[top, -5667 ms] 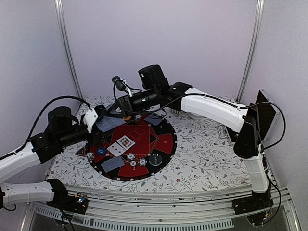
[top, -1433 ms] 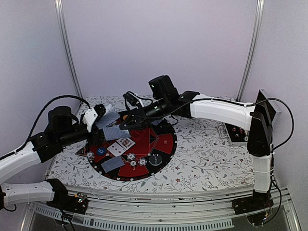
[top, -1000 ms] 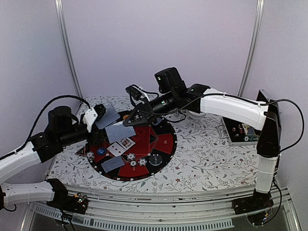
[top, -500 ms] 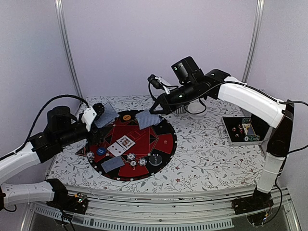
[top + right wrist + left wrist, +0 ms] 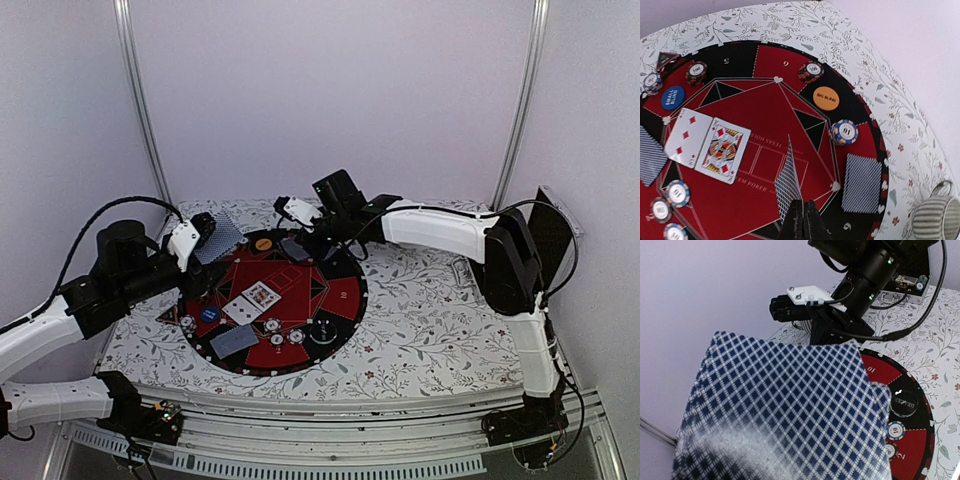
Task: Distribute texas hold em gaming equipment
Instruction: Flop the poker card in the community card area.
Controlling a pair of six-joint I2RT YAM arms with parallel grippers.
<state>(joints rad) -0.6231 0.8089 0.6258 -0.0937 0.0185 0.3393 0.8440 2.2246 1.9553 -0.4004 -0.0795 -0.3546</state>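
My left gripper (image 5: 208, 232) holds a stack of playing cards (image 5: 785, 410) with blue checked backs; they fill the left wrist view and hide its fingers. Over the far part of the round red-and-black mat (image 5: 345, 295), my right gripper (image 5: 802, 222) is shut on a single card (image 5: 788, 187), held edge-on well above the red field. Two face-up cards (image 5: 707, 145) lie at the mat's centre, and face-down cards (image 5: 862, 182) lie near its rim. Poker chips dot the mat: an orange one (image 5: 826, 98), a blue one (image 5: 672, 97), a blue-white one (image 5: 844, 132).
A ribbed grey cup (image 5: 935, 215) stands off the mat on the floral cloth. An open metal case (image 5: 905, 285) sits at the table's right, behind the right arm. A black dealer chip (image 5: 322, 330) and another face-down card (image 5: 235, 342) lie on the mat's near side.
My right gripper, holding one card, swung up and to the right away from the left gripper's stack, then came back down over the mat's far side. The left arm stayed put.
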